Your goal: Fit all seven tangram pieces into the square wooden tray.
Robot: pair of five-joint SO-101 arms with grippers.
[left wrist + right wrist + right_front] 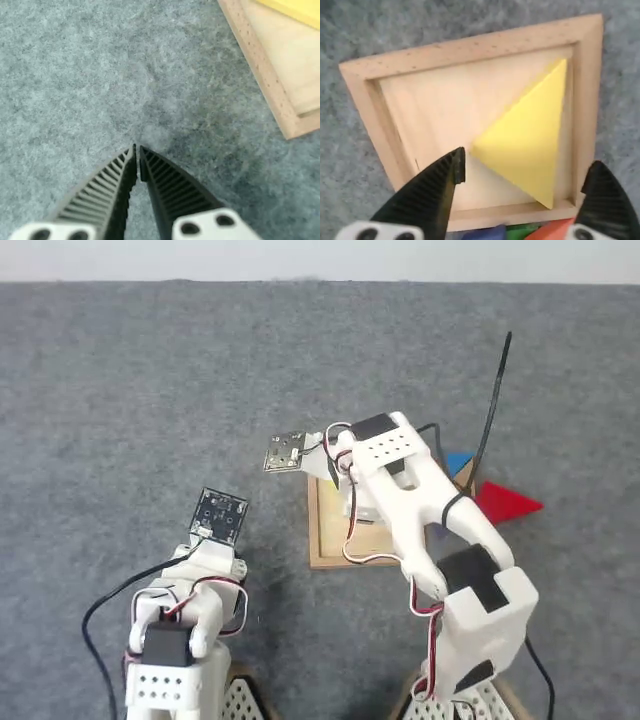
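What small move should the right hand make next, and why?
Probably swing toward the red triangle outside the tray: the right hand hangs open and empty over the tray, where the yellow triangle already lies.

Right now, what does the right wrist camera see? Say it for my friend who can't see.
A wooden tray on grey felt holds one yellow triangle against one side; the rest of its floor is bare. The right hand hangs open above it. Blue, green and red pieces peek past the rim.
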